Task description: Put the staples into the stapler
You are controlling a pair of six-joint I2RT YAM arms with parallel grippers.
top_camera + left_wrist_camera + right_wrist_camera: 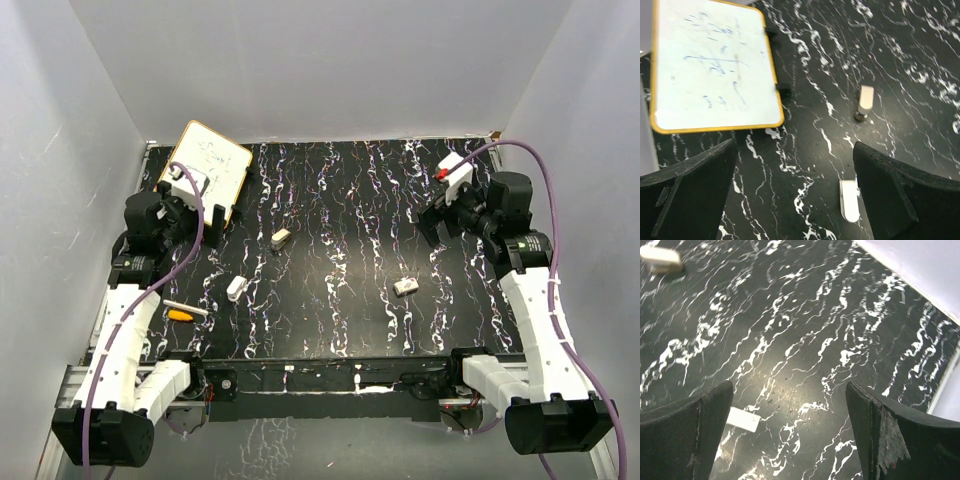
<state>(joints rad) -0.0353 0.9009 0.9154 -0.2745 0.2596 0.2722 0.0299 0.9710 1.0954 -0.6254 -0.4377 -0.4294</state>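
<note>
Left fingers and right fingers both spread wide, holding nothing; staples box lies on surface, frame centre-right

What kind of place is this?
Probably a robotics lab test cell: plain white walls box in a black marbled table, the left arm and right arm are bolted at its near edge, and a whiteboard sits on it.

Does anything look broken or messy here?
Yes. One black finger of the right tool looks scuffed and chipped on its inner face. The yellow-framed whiteboard at the far left carries faint smeared scribbles. Nothing looks spilled.
</note>
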